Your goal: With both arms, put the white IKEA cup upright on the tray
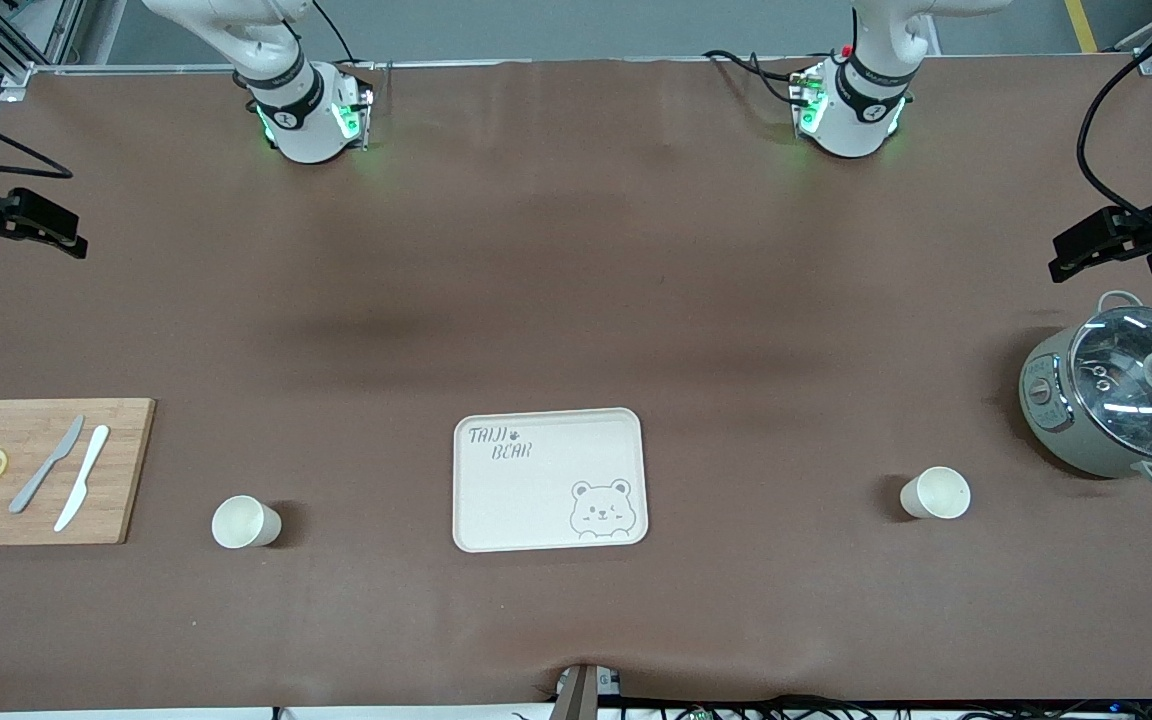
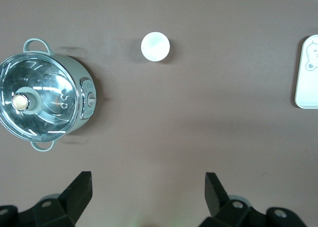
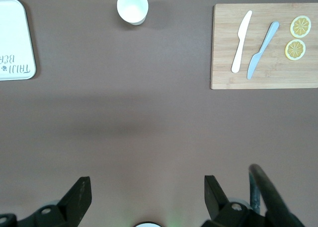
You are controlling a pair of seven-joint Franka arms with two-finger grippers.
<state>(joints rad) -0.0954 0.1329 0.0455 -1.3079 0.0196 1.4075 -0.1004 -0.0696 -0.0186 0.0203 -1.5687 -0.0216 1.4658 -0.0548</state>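
Two white cups stand upright on the brown table. One cup (image 1: 246, 522) (image 3: 132, 6) is toward the right arm's end, the other cup (image 1: 936, 493) (image 2: 155, 46) toward the left arm's end. The cream tray (image 1: 549, 480) with "TAIJI BEAR" lettering and a bear face lies between them; its edge shows in both wrist views (image 2: 308, 73) (image 3: 15, 38). My left gripper (image 1: 1071, 258) (image 2: 148, 187) is open and empty, high above the table near the pot. My right gripper (image 1: 61, 238) (image 3: 148, 192) is open and empty, high above the table's other end.
A grey-green pot (image 1: 1126, 400) (image 2: 42, 100) with a glass lid stands at the left arm's end, near that cup. A wooden cutting board (image 1: 36, 470) (image 3: 263, 45) with two knives and two lemon slices lies at the right arm's end.
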